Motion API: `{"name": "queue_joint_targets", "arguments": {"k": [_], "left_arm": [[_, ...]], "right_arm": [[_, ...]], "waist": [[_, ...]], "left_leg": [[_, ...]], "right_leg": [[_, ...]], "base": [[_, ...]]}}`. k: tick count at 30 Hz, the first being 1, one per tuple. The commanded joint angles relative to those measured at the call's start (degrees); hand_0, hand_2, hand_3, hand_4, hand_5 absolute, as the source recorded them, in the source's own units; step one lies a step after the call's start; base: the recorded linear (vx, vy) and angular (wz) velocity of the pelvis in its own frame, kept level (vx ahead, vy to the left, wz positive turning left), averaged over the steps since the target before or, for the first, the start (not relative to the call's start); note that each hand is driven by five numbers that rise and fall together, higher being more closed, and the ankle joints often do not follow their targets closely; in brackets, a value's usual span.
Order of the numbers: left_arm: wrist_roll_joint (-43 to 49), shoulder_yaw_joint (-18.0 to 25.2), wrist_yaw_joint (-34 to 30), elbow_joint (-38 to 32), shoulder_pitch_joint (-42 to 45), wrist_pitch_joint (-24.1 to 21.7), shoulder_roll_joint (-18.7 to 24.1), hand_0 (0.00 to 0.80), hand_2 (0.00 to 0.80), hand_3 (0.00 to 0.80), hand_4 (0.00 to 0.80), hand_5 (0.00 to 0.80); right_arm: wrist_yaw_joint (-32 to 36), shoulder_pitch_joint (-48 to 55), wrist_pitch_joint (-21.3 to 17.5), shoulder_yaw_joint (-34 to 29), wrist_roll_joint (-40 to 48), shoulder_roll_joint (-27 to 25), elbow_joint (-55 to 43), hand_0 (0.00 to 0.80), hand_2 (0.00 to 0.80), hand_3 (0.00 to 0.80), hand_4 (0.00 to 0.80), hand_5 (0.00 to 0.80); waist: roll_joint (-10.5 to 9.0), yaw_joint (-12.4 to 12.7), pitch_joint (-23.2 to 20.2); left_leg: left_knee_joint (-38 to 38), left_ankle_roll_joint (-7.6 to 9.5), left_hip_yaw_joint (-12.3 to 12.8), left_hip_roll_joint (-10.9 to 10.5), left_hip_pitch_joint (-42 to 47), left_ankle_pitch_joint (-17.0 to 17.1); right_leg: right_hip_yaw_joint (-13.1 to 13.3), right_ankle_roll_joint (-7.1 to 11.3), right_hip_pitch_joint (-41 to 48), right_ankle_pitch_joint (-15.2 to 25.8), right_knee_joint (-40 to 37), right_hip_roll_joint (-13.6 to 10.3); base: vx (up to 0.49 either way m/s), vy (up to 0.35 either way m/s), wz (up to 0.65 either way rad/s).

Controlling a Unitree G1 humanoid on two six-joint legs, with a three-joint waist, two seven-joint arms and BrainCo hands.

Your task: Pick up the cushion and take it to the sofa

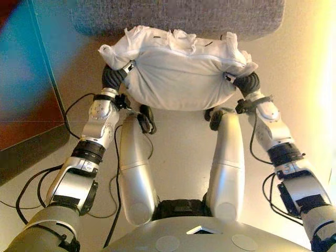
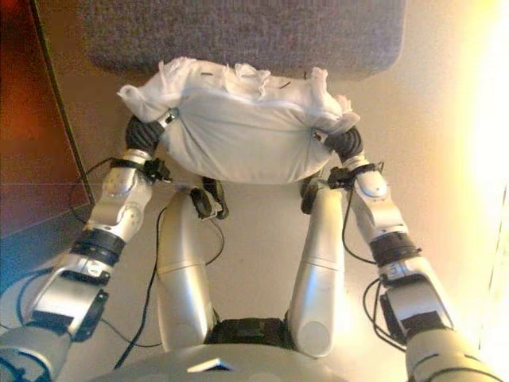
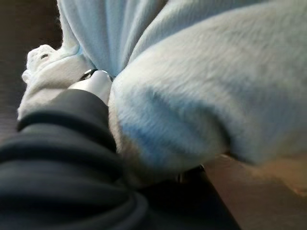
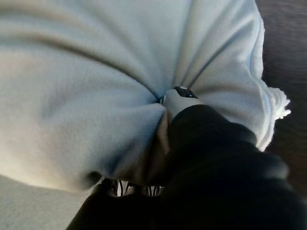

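The white cushion [image 1: 181, 71] was held up in the air between the two hands, in front of the robot and just before the grey sofa [image 1: 178, 16]; its far, crumpled edge lay over the front edge of the sofa seat as seen from the head views; whether it touched the seat I could not tell; the left hand [image 1: 116, 75] pressed into the left end of the cushion and the right hand [image 1: 242, 82] into the right end; in both wrist views only the dark cover and one silver part showed, with the cloth bunched in folds around it; the fingers were buried in the fabric, so I could not tell if they were curled or straight; a dark reddish-brown panel [image 1: 26, 79] stood at the robot's left on the light floor [image 1: 181, 147]
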Motion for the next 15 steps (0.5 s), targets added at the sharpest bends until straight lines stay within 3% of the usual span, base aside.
{"name": "queue_joint_targets", "arguments": {"k": [1, 3, 9, 12, 15], "left_arm": [[0.82, 1.76, -1.89, -11.51, -0.09, -6.44, -1.37, 0.8, 0.8, 0.8, 0.8, 0.8], [0.05, 2.9, -3.32, -13.69, 3.36, -5.33, -1.54, 0.8, 0.8, 0.8, 0.8, 0.8], [-1.74, 6.42, -6.2, -18.46, 11.91, -1.82, -1.95, 0.8, 0.8, 0.8, 0.8, 0.8], [-3.09, 7.31, -7.68, -19.3, 13.29, -0.43, -2.54, 0.8, 0.8, 0.8, 0.8, 0.8], [-2.15, 7.24, -7.5, -19.49, 14.74, 1.56, -2.69, 0.8, 0.8, 0.8, 0.8, 0.8]], "right_arm": [[2.03, 2.05, -7.84, -2.12, -0.69, 2.27, -11.25, 0.8, 0.8, 0.8, 0.8, 0.8], [1.9, 5.46, -6.32, -3.25, -1.21, 2.67, -13.12, 0.8, 0.8, 0.8, 0.8, 0.8], [3.49, 9.54, -3.09, -6.22, 0.08, 0.7, -16.79, 0.8, 0.8, 0.8, 0.8, 0.8], [3.5, 11.72, -3.81, -7.56, 2.03, 1.24, -19.71, 0.8, 0.8, 0.8, 0.8, 0.8], [2.36, 15.46, -3.97, -8.06, 2.1, 3.05, -20.38, 0.8, 0.8, 0.8, 0.8, 0.8]], "waist": [[-0.92, 1.26, -2.98], [-1.72, 1.65, -5.42], [-2.82, 3.92, -11.19], [-2.1, 4.01, -13.72], [-1.97, 3.9, -16.51]], "left_leg": [[-16.82, -2.85, -3.77, -2.45, 11.62, 8.11], [-21.21, -2.45, -4.56, -3.84, 15.71, 10.71], [-28.34, -2.13, -8.01, -6.95, 27.05, 10.93], [-31.88, -1.76, -5.38, -6.01, 31.88, 11.51], [-35.01, -1.55, -4.41, -6.19, 36.64, 11.91]], "right_leg": [[-1.12, 3.43, 13.76, -0.33, -7.63, -1.36], [-2.15, 3.21, 18.51, 2.22, -13.98, -1.09], [-3.55, 3.03, 31.77, 3.11, -24.78, -0.19], [-5.33, 2.92, 36.78, 2.67, -26.74, -0.15], [-6.15, 3.4, 40.86, 2.55, -28.19, -0.23]], "base": [[0.249, -0.093, 0.12], [0.193, -0.08, 0.04], [0.21, -0.012, -0.13], [0.166, 0.016, -0.12], [0.229, 0.004, 0.13]]}}
